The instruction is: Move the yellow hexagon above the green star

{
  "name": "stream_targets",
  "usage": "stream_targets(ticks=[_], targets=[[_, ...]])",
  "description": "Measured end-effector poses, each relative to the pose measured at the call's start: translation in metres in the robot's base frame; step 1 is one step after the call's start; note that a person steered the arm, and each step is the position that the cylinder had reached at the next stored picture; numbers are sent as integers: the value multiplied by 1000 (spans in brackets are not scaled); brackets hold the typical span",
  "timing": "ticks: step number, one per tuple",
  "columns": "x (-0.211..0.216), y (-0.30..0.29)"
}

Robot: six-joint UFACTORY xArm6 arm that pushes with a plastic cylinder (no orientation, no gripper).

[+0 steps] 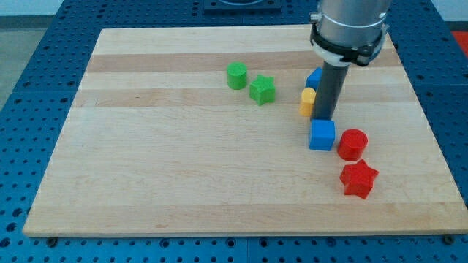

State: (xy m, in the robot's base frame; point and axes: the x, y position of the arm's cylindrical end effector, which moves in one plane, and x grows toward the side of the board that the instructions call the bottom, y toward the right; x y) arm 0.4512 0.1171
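Robotics lab bench: wooden board surface [183, 183] on blue perforated table [29, 88], grey robot arm [349, 29] at frame top right.

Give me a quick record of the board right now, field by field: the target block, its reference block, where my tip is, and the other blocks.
target: yellow hexagon, partly hidden behind the rod
reference: green star, toward the view's left of the target
my tip: just right of the yellow hexagon, right behind the blue cube
other blocks: green cylinder, blue block behind the rod, blue cube, red cylinder, red star
task state: not yet done
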Motion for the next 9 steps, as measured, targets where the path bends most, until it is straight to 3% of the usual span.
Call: stream_targets(ticks=[2,4,9], targets=[[7,-19],[-28,-5],[-15,-11]])
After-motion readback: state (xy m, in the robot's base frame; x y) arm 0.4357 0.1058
